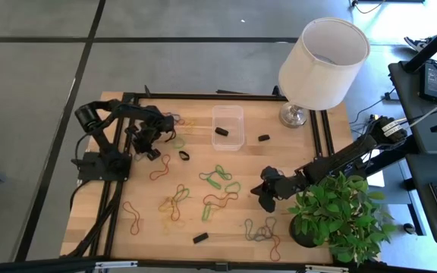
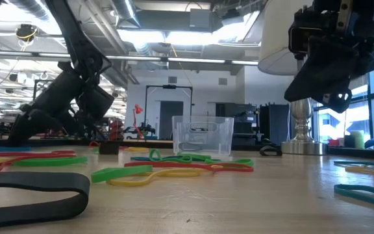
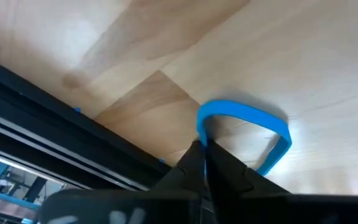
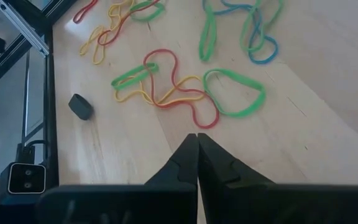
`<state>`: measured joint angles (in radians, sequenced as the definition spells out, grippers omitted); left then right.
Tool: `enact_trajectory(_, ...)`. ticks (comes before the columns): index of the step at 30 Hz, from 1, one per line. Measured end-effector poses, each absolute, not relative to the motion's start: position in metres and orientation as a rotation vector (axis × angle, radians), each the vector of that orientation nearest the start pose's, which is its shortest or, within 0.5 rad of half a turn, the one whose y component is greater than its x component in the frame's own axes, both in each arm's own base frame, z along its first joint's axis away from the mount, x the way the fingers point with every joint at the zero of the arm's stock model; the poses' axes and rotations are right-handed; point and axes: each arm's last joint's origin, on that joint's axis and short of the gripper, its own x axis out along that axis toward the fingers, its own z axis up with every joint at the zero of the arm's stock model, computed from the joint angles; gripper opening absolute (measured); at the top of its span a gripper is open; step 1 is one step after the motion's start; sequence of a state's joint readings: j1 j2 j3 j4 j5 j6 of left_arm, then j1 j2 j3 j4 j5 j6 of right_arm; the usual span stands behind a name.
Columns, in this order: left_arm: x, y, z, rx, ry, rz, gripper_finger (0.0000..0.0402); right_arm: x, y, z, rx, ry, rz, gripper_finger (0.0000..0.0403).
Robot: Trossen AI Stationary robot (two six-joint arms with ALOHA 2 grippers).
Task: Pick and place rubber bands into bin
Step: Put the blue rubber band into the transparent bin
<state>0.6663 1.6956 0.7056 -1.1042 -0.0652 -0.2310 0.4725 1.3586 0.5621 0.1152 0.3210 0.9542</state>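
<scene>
The table (image 1: 294, 152) was pale wood with a smooth satin sheen. My fingers (image 4: 194, 165) were matt black plastic. The rubber bands (image 4: 166, 90) looked smooth and faintly glossy. The bin (image 2: 203, 136) at centre frame was clear glossy plastic. The lamp base (image 2: 302, 133) was shiny metal.

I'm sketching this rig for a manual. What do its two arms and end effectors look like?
Both arms are matte black, built of jointed segments with rounded motor housings, and black cables run along them. The left end effector and right end effector each end in two dark, wedge-shaped fingers tapering to a point. No markings are legible.
</scene>
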Motion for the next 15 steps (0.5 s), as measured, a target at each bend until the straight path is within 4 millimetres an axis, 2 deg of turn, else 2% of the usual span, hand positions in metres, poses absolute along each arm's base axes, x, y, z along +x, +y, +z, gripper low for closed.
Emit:
enact_trajectory(6,0.163,0.119,0.140,-0.804,1.791,0.654,0.0003,0.229,0.107,0.168,0.613,0.637,-0.147,0.0002)
enact_trajectory(11,0.184,0.117,0.183,-0.775,1.524,0.631,0.0003,0.229,0.107,0.168,0.587,0.639,-0.138,0.0002)
enact_trajectory(15,0.203,0.112,0.223,-0.675,1.335,0.578,0.0002,0.229,0.107,0.169,0.565,0.639,-0.131,0.0002)
